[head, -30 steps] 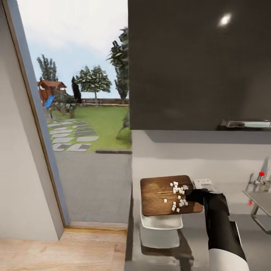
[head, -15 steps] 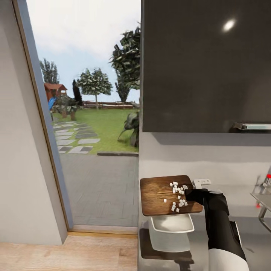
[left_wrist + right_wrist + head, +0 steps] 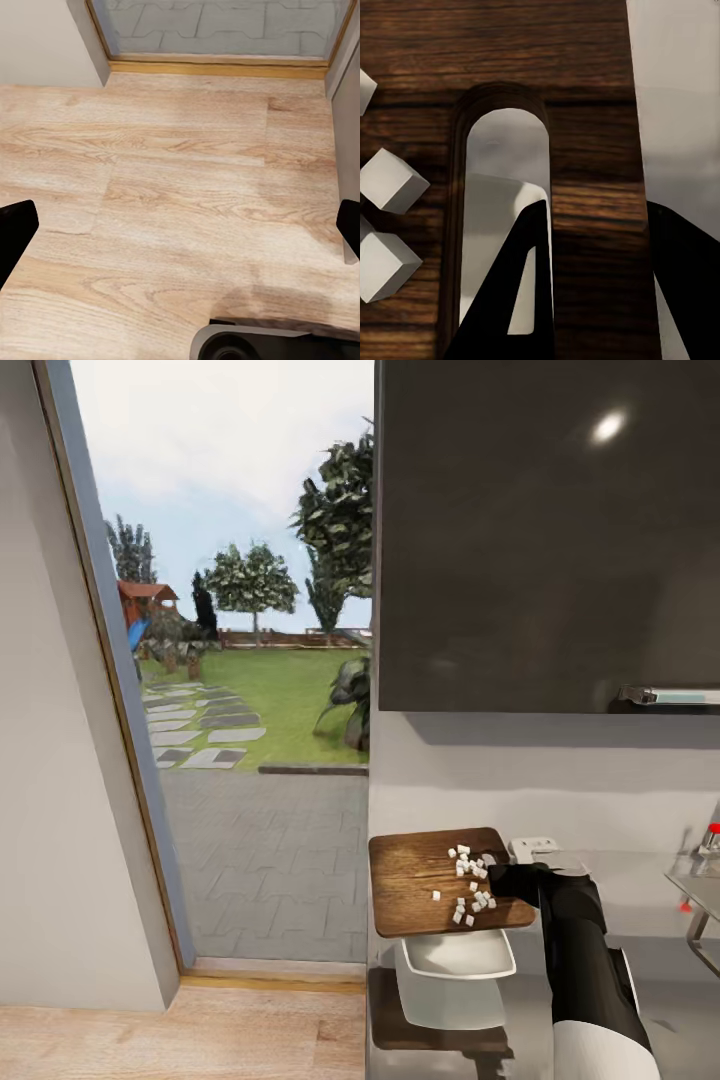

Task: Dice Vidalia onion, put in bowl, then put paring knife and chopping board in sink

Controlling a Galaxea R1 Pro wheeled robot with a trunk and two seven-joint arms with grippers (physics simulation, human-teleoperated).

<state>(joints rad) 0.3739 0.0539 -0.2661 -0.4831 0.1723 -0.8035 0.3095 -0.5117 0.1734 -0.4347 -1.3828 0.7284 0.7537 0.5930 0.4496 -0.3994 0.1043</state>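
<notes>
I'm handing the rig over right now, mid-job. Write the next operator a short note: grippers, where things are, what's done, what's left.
Right gripper: shut on the chopping board at its slot-handle end, one finger through the slot, holding the board in the air over the bowl.
Left gripper: open, holding nothing, over the wooden floor.
Diced onion: white cubes lying on the board near the gripper.
Bowl: on the countertop, no onion visible in it.
Sink: at the head view's right edge.
Done: onion diced.
Left: tip the dice into the bowl, then board and paring knife into the sink.
</notes>
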